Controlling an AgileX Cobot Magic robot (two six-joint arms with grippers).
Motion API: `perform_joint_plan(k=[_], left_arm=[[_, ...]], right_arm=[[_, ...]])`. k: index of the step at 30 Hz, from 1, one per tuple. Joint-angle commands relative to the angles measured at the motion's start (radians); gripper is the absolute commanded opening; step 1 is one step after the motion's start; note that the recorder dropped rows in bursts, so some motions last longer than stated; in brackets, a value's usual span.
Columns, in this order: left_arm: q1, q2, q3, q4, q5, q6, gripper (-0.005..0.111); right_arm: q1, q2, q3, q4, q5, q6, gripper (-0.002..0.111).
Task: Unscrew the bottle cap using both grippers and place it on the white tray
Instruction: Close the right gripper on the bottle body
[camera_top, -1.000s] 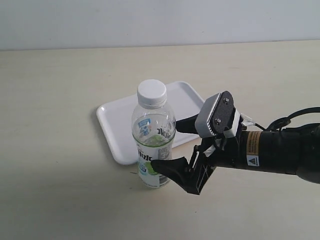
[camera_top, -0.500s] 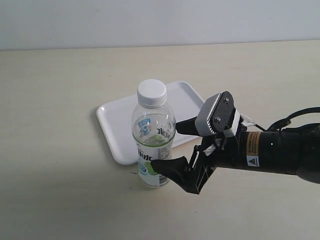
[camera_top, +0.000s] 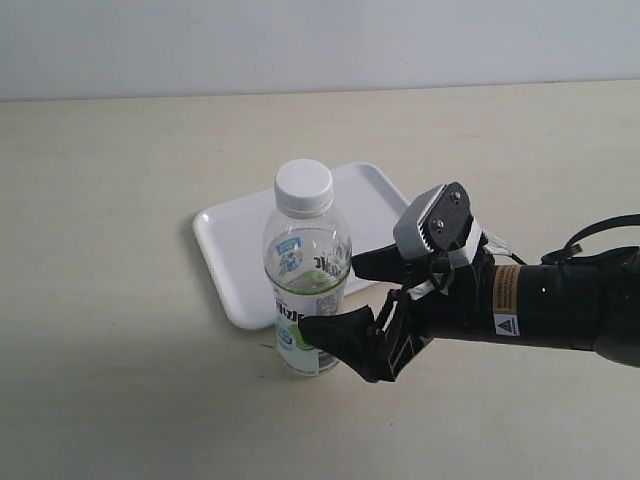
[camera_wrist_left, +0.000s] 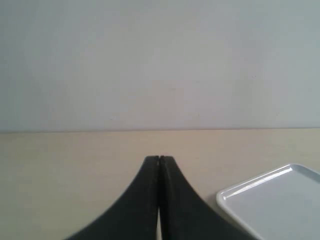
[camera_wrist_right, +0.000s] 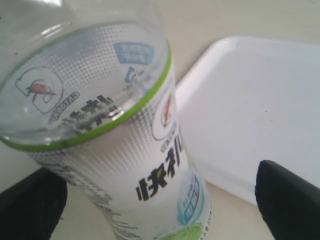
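Task status: at opening stage, no step completed. The bottle cap (camera_top: 303, 187) sits seated on the neck of the bottle (camera_top: 307, 290), not on the white tray (camera_top: 235, 235). The bottle stands on the table (camera_top: 120, 380) at the tray's 6 o'clock side, just beside its near rim; contact with the rim cannot be told. Orientation: bottle upright, long axis vertical, cap end pointing straight up, printed label turned toward the exterior camera. The right hand (camera_top: 332, 296) enters from 4 o'clock at label height, spread wide, its 2 fingers either side of the body. In the right wrist view 1 finger lies close against the label and the other stands well apart, so nothing is gripped. The left hand (camera_wrist_left: 159, 160) is clenched on nothing, tips pressed together, facing bare table with a tray corner at 4 o'clock; it is absent from the exterior view. Judged outstanding: clamp the body, bring the left hand to the cap, twist off, set it on the tray.
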Motion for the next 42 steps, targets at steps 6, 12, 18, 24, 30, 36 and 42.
perform_joint_plan(k=[6,12,18,24,30,36,42], left_arm=[[-0.005,-0.009,-0.001,0.002,-0.009,-0.002,0.0],[-0.005,-0.009,-0.001,0.002,-0.009,-0.002,0.0],[-0.005,-0.009,-0.001,0.002,-0.009,-0.002,0.0],[-0.005,-0.009,-0.001,0.002,-0.009,-0.002,0.0],[-0.005,-0.009,-0.001,0.002,-0.009,-0.002,0.0],[-0.005,-0.009,-0.001,0.002,-0.009,-0.002,0.0],[-0.005,-0.009,-0.001,0.002,-0.009,-0.002,0.0]], right_arm=[[0.001,0.002,-0.007,-0.032,-0.005,-0.057,0.105],[0.001,0.002,-0.007,-0.032,-0.009,-0.193,0.105],[0.001,0.002,-0.007,-0.034,-0.063,-0.241,0.105],[0.001,0.002,-0.015,-0.048,-0.085,-0.259,0.105],[0.001,0.002,-0.045,-0.132,-0.085,-0.198,0.105],[0.001,0.002,-0.047,-0.128,-0.085,-0.196,0.105],[0.001,0.002,-0.047,-0.116,-0.083,-0.196,0.105]])
